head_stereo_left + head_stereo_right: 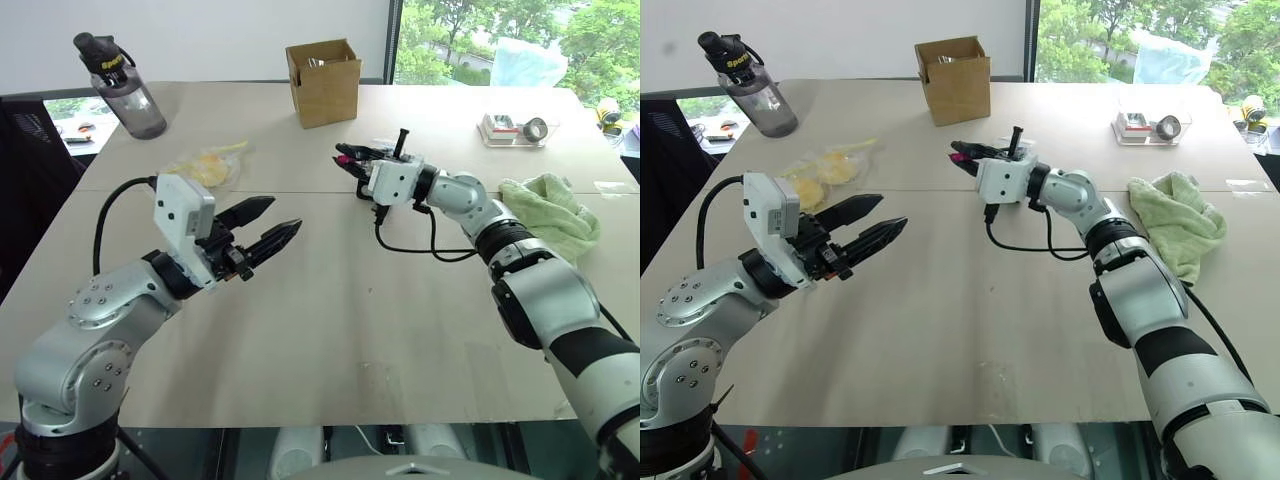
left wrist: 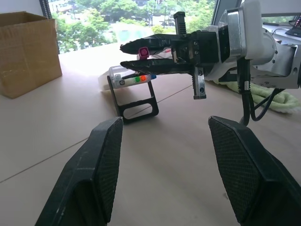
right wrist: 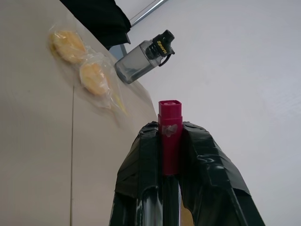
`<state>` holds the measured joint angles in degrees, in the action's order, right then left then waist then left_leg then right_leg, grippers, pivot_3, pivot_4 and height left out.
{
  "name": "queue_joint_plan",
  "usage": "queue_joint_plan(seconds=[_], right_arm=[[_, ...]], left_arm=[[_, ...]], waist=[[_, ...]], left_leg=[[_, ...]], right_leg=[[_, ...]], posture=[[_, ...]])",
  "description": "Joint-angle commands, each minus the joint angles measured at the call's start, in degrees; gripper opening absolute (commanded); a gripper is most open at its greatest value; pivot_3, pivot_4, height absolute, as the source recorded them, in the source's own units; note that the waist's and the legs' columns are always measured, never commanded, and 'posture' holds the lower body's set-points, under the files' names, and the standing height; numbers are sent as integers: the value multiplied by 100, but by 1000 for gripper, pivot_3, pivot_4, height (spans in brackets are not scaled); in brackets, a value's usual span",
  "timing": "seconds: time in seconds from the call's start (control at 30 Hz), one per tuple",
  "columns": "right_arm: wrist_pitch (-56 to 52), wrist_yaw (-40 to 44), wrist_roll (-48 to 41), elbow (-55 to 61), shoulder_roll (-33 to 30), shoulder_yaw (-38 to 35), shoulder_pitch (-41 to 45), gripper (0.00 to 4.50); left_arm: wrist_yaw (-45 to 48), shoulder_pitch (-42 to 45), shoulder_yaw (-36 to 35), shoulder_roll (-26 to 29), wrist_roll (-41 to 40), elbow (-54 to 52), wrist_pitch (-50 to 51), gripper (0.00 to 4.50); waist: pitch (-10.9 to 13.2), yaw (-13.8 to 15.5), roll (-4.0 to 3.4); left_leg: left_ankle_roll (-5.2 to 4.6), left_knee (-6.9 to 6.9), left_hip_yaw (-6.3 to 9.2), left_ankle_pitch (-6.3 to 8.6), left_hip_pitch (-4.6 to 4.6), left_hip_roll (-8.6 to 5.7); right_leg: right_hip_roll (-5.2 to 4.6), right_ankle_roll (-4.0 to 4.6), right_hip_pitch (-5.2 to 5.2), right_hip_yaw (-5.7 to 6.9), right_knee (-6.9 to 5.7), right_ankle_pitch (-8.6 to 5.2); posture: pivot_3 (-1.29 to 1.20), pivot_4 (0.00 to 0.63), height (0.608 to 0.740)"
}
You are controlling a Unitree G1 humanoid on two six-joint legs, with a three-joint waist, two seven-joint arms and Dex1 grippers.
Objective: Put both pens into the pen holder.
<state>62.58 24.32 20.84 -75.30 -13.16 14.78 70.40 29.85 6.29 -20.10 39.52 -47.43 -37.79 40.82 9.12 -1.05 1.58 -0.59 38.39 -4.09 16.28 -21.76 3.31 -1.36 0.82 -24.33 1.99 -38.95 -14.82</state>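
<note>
My right gripper (image 1: 344, 154) is shut on a black pen with a pink cap (image 2: 142, 51), which it holds level. The cap (image 3: 170, 123) pokes out past the taped fingertips. The pen holder (image 2: 134, 92), a small black stand with a clear upper part, stands on the table just under and behind the held pen. White, green, orange and blue ends show in its clear part; I cannot tell whether the blue one belongs to the other pen. My left gripper (image 1: 285, 216) hangs open and empty over the table's near left, pointing toward the holder.
A brown cardboard box (image 1: 323, 80) stands at the back. A dark water bottle (image 1: 125, 85) is at the back left, with bagged yellow snacks (image 1: 208, 165) nearer. A green towel (image 1: 550, 210) lies right, with a clear tray (image 1: 512, 128) behind it.
</note>
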Motion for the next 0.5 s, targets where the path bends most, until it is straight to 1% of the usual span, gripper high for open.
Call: queue_joint_plan(seconds=[0.03, 0.13, 0.17, 0.23, 0.27, 0.37, 0.4, 0.5], right_arm=[[-58, -218, 55, 38, 7, -26, 229, 29], [-124, -276, 101, 17, 23, -43, 249, 29], [-142, -286, 109, 15, 29, -53, 253, 1113], [-175, -297, 114, 11, 37, -75, 256, 1991], [-193, -303, 113, 7, 39, -85, 257, 2542], [-278, -294, 52, -1, 46, -148, 252, 3895], [-290, -293, 43, 0, 44, -158, 252, 4435], [-297, -261, 16, 8, 21, -182, 254, 4480]], left_arm=[[-178, 68, -260, 1, -28, -174, -172, 2952], [-273, 97, -302, -24, -19, -148, -219, 2952], [-287, 94, -306, -24, -16, -148, -227, 2978], [-292, 66, -317, -15, -10, -146, -248, 2978], [-293, 62, -313, -12, 2, -133, -262, 2978], [-294, 59, -307, -8, 50, -83, -310, 2978], [-293, 60, -306, -7, 55, -74, -319, 2978], [-265, 80, -268, -2, 83, -29, -349, 2978]], waist=[[0, 1, 0], [0, 2, 0], [0, 2, 0], [0, 2, 0], [0, 1, 0], [0, 0, 0], [0, 0, 0], [0, 0, 0]], left_leg=[[0, 0, 0, 0, 0, 0], [0, 0, 0, 0, -1, 0], [0, 0, 0, 0, -1, 0], [0, 0, 0, 0, -1, 0], [0, 0, 0, 0, -1, 0], [0, 0, 0, 0, -1, 0], [0, 0, 0, 0, -1, -1], [0, 0, 0, 0, -1, -1]], right_leg=[[0, 0, 0, 0, 0, 0], [0, 0, 0, 0, 1, 0], [-1, 0, 0, 0, 1, 0], [-1, 0, 0, 0, 1, 0], [-1, 0, 0, 0, 1, 0], [0, 0, 0, 0, 1, 0], [-1, 0, 0, 0, 1, 0], [0, 0, 0, 0, 1, 0]], posture=[[0, 150, 736], [0, 150, 736], [0, 150, 736], [0, 150, 736], [0, 150, 736], [0, 150, 736], [0, 150, 736], [0, 150, 736]])
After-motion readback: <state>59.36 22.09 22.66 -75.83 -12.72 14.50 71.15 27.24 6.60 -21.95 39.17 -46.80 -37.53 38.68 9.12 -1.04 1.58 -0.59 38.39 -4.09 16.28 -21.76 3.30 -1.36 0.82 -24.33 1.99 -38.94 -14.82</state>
